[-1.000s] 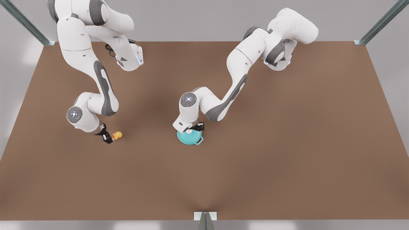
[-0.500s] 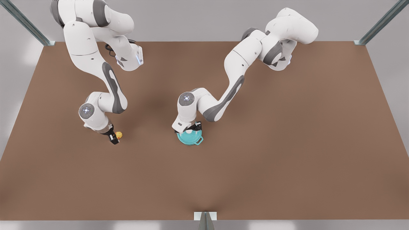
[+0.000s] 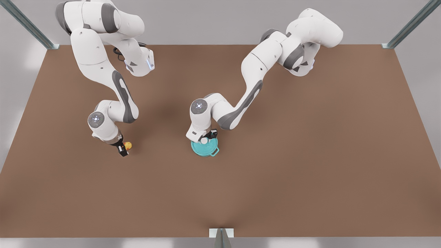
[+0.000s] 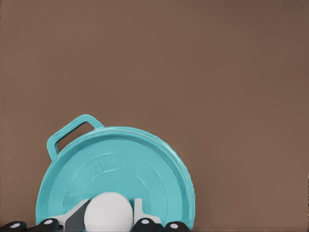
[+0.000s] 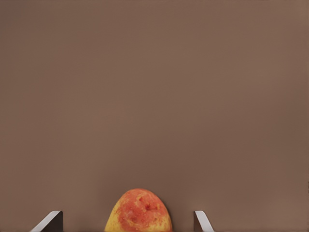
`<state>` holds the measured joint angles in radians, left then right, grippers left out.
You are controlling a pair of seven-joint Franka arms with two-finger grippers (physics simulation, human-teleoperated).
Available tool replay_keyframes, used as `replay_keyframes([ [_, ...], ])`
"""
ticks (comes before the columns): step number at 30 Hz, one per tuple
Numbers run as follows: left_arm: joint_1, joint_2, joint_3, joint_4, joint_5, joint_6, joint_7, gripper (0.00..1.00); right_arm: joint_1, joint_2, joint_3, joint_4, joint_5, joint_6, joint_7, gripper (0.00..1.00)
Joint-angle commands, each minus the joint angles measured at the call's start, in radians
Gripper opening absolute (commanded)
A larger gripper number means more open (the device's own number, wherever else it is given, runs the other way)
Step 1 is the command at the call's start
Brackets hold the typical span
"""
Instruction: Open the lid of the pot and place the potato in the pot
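I see the left end effector [image 3: 206, 139] directly over the pot lid [image 3: 204, 148], which sits on the pot [image 3: 216, 151] on the table [image 3: 275, 172]; its fingers [image 4: 142, 223] stand close on both sides of the white knob [image 4: 108, 211], but I cannot tell if they already press it. I judge the next move must be a straight lift. The right end effector [image 3: 124, 147] is low at the potato [image 5: 139, 211], which lies between its fingers [image 5: 200, 220], open wide with free space on each side, holding nothing.
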<state>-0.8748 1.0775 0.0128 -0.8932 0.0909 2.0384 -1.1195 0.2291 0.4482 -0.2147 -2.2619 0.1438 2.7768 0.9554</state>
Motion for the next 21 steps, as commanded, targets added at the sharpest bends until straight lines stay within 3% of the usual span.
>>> replay_keyframes([
  [1, 0.000, -0.005, 0.000, 0.000, -0.006, -0.050, -0.016, 0.47, 0.001, 0.003, 0.000, -0.002, -0.003, 0.021, 0.019, 1.00],
  [7, 0.066, -0.064, -0.004, 0.000, -0.028, -0.145, 0.105, 0.46, 0.001, 0.001, 0.000, -0.028, -0.015, 0.043, 0.020, 1.00],
  [11, 0.313, -0.080, -0.004, 0.002, -0.030, -0.142, 0.368, 0.46, 0.007, -0.003, 0.000, -0.038, -0.015, 0.043, 0.020, 1.00],
  [15, 0.373, 0.022, 0.010, -0.001, -0.026, 0.016, 0.455, 0.46, 0.012, -0.003, 0.000, -0.036, -0.015, 0.043, 0.033, 0.95],
  [16, 0.373, 0.024, 0.010, 0.000, -0.026, 0.017, 0.457, 0.68, 0.012, -0.003, 0.003, -0.036, -0.015, 0.043, 0.034, 0.93],
  [17, 0.395, 0.021, -0.004, 0.000, -0.028, 0.000, 0.481, 1.00, 0.012, -0.003, 0.004, -0.036, -0.015, 0.043, 0.034, 0.92],
  [21, 0.413, -0.020, -0.004, 0.000, -0.028, -0.081, 0.524, 1.00, 0.012, -0.002, 0.006, -0.036, -0.013, 0.043, 0.037, 0.80],
])
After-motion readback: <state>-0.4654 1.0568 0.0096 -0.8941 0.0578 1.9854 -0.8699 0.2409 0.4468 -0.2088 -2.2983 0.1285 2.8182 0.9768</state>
